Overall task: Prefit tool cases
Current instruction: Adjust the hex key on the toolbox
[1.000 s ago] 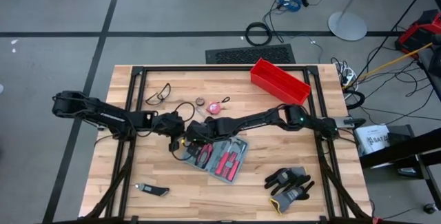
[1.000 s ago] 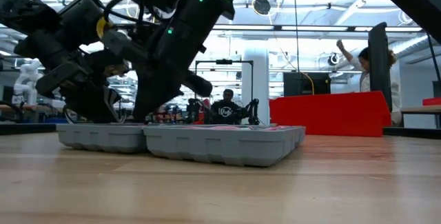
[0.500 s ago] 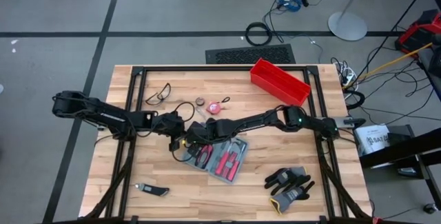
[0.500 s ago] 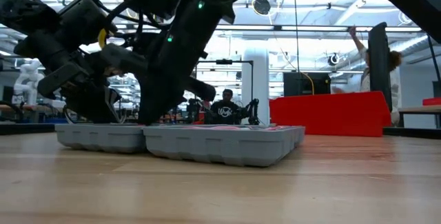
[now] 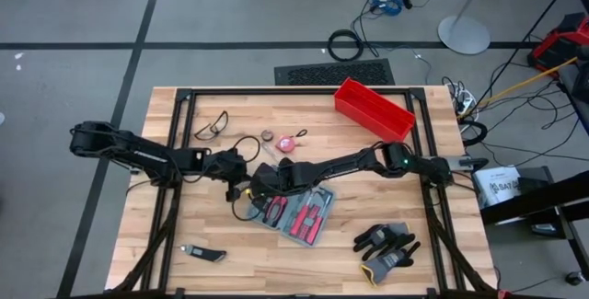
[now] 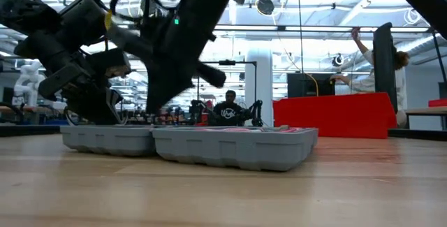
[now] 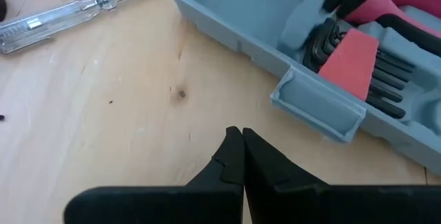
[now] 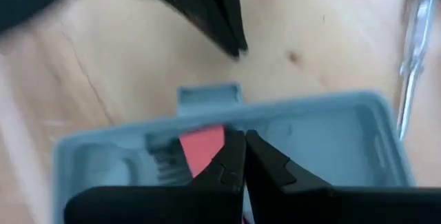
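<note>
The tool case (image 5: pixel 296 211) lay open near the middle of the table (image 5: pixel 184 235), probably so its slots could be filled. The right gripper (image 8: pixel 242 140) hovered over it, clenched and empty. The left gripper (image 7: pixel 238 136), also clenched and empty, waited just beside the case's latch (image 7: pixel 318 107).

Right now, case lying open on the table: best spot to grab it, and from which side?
Probably the outer wall of the tool case, beside the latch tab. The case lies open and flat, so that thin upright rim is the only pinchable edge. Come from the side of the left gripper, which is shut and close to that wall; the right gripper, also shut, hangs over the slots.
</note>
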Available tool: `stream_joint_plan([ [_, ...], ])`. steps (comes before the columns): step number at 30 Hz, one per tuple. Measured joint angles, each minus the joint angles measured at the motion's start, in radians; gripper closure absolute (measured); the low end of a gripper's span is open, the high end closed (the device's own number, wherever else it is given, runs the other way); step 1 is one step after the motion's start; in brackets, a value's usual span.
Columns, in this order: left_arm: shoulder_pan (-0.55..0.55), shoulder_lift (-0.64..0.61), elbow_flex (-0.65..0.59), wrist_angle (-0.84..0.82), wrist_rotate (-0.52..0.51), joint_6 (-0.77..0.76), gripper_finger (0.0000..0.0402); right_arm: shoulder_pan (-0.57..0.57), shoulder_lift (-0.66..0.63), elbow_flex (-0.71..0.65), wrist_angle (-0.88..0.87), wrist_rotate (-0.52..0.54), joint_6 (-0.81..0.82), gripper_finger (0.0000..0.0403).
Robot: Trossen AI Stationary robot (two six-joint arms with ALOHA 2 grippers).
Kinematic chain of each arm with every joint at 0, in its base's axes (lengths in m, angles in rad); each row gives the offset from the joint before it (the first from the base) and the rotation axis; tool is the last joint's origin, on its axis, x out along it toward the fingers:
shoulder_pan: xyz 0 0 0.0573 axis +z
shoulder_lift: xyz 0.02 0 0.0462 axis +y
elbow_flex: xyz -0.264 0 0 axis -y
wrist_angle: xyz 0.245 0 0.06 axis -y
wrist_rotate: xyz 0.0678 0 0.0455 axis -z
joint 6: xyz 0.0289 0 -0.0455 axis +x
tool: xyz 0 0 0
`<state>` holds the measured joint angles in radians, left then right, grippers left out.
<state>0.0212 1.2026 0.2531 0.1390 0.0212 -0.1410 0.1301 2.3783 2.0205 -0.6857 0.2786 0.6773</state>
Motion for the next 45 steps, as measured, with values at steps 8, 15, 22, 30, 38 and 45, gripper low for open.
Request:
stream_joint_plan([
  [8,0.0,0.0,0.0,0.001,0.0,0.016,0.0402,0.012,0.057,0.004,0.014,-0.114,0.061,0.0403],
  [15,0.0,0.0,0.0,0.0,0.0,0.017,0.0402,0.01,0.003,-0.003,-0.022,-0.013,0.006,0.0403],
  [22,0.0,0.0,0.0,0.002,0.111,0.008,0.0402,0.007,0.0,-0.003,-0.098,-0.046,0.029,0.0403],
  [30,-0.017,0.0,0.0,0.016,0.213,-0.087,0.0402,0.007,0.002,-0.002,-0.08,-0.094,0.001,0.0403],
  [38,-0.017,0.0,0.0,0.078,0.184,-0.089,0.0402,0.007,0.034,0.002,-0.05,-0.121,-0.051,0.0403],
  [45,-0.017,0.0,0.0,0.096,0.142,-0.088,0.0402,0.006,0.031,0.0,-0.006,-0.208,-0.053,0.0403],
])
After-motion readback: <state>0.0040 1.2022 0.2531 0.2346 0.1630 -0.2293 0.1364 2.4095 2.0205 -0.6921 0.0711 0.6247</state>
